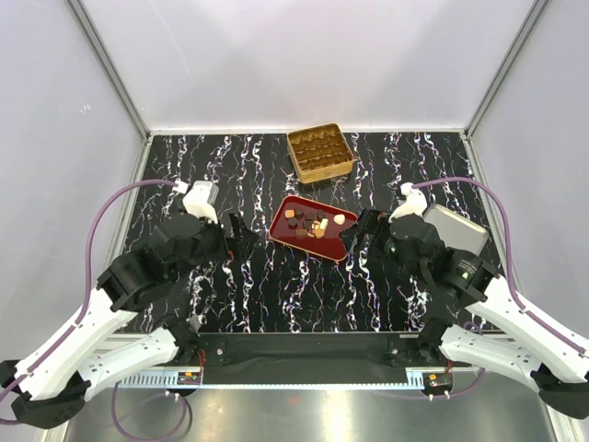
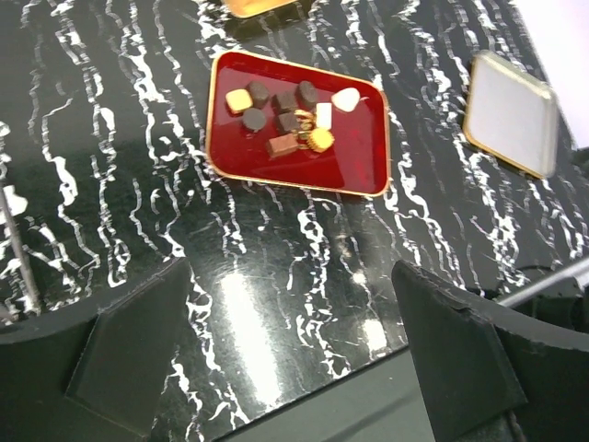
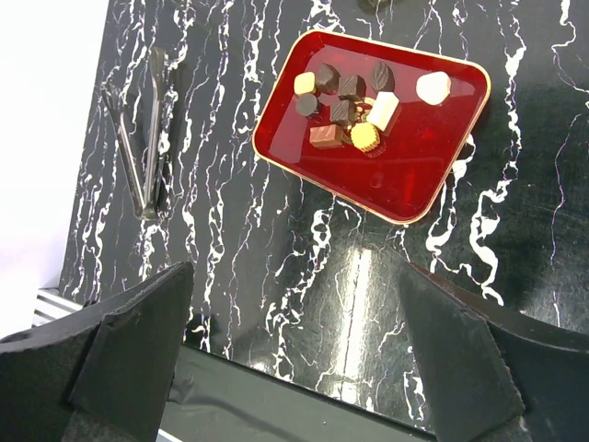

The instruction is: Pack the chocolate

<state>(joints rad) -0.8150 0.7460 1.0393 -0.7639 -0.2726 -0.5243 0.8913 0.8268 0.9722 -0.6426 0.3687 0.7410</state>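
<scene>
Several small chocolates point(image 1: 308, 224), dark brown, tan and cream, lie bunched in the glossy red tray point(image 1: 319, 245) at mid-table. They also show in the left wrist view point(image 2: 287, 115) and the right wrist view point(image 3: 354, 106). My left gripper point(image 1: 243, 230) hovers open and empty just left of the tray point(image 2: 354, 161). My right gripper point(image 1: 363, 230) hovers open and empty just right of the tray point(image 3: 414, 170). In both wrist views only bare marble shows between the fingers of the left gripper point(image 2: 294, 341) and the right gripper point(image 3: 294, 345).
A square gold tin point(image 1: 325, 171) with divided cells stands behind the tray. A silver lid with a gold rim point(image 1: 457, 230) lies right of the right gripper and shows in the left wrist view point(image 2: 511, 112). Metal tongs point(image 3: 152, 138) lie left of the tray.
</scene>
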